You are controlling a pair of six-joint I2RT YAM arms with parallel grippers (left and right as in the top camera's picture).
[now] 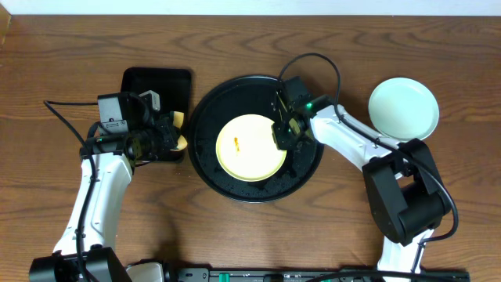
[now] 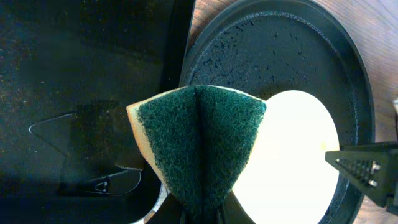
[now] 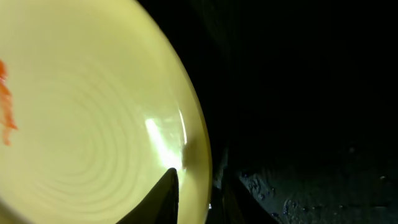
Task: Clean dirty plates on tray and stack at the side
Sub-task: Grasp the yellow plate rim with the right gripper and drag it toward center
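A pale yellow plate [image 1: 246,149] with a small orange smear [image 1: 236,143] lies in the middle of the large round black tray [image 1: 235,98]. My right gripper [image 1: 283,135] is at the plate's right rim. In the right wrist view its fingers [image 3: 199,180] straddle the rim of the plate [image 3: 93,112], one finger on top, closing on it. My left gripper [image 1: 168,133] is shut on a folded green and yellow sponge [image 2: 199,143], left of the round tray [image 2: 267,50]. One mint-blue plate [image 1: 403,108] sits on the brown tabletop at the right.
A smaller rectangular black tray [image 1: 156,82] stands left of the round tray, under my left gripper; it also shows in the left wrist view [image 2: 74,74]. Water droplets speckle the round tray's surface [image 3: 311,180]. Cables run from both arms.
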